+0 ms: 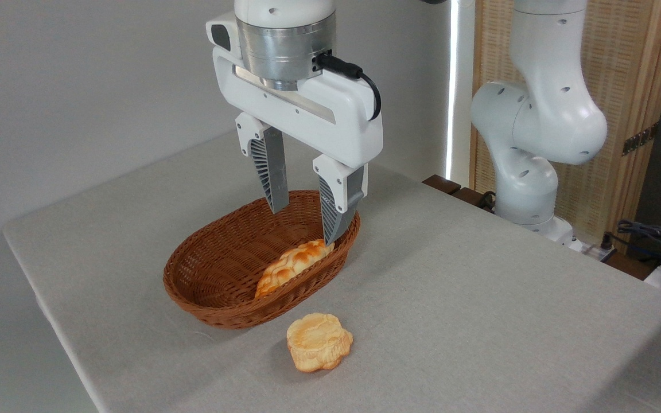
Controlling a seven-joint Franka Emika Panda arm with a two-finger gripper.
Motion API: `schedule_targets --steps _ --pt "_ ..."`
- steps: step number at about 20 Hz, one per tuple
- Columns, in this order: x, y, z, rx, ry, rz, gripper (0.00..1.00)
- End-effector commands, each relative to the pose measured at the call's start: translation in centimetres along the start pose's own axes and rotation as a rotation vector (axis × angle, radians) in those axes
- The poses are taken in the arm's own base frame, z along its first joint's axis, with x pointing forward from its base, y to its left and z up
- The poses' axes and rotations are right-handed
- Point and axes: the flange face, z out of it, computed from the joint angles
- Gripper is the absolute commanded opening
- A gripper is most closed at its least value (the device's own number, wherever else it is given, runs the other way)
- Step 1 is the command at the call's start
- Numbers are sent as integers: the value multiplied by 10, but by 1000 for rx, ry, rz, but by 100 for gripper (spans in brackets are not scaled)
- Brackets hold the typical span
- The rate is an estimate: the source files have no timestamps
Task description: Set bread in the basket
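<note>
A: Starting at the left, what is on the counter point(479, 287)?

B: The basket point(204, 281), oval brown wicker. Inside, against its wall at about 4 o'clock, a longer braided loaf point(290, 265) leans tilted.

A: And the bread?

B: The bread point(319, 341), flower-shaped, lies flat on the counter outside the basket, near its rim, at about 5 o'clock from the basket's middle.

A: The gripper?

B: The gripper point(306, 221) hangs above the far end of the basket, fingers spread apart, nothing between them. The right fingertip overlaps the loaf's end in the picture; touching or not, I cannot tell.

A: Any writing?

B: No label I can read. At the right stands the arm's white base point(531, 172).
</note>
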Motion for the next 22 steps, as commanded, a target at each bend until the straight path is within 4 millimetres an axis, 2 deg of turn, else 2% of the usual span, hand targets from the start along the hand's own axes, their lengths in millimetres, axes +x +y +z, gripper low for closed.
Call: schedule_targets --steps 1,9,16,22 --pt "16 6 2 -24 47 133 100" --pt "20 4 9 -27 39 135 100" --pt "32 17 13 -24 23 171 100" --pt "44 9 23 16 30 176 100"
